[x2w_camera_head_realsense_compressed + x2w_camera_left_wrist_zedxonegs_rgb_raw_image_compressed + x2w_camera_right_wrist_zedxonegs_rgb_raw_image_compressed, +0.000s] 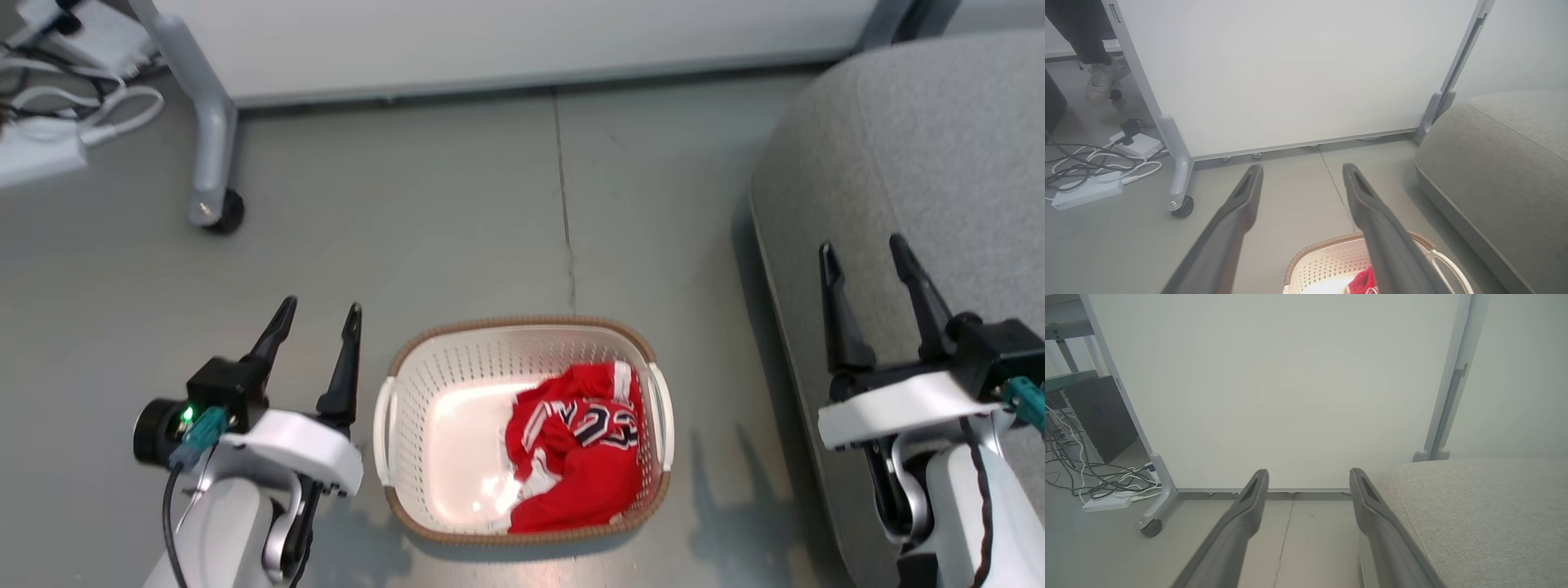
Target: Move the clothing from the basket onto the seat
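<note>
While both arms hang above the floor (pixel 424 212), the left gripper (pixel 321 306) is spread wide and empty, and the basket (pixel 522 323) stands just to its right, between the two grippers. The clothing (pixel 580 445), a red bundle with navy-and-white lettering on top, lies heaped against the basket wall farthest from the left gripper. Whether it is one garment or two I cannot tell from the crumple. The right gripper (pixel 862 243) is likewise spread, holding nothing, and it hangs over the near edge of the seat (pixel 922 163), with the basket well to its left. Ahead of both grippers stands a white panel (pixel 506 33) on a wheeled foot.
</note>
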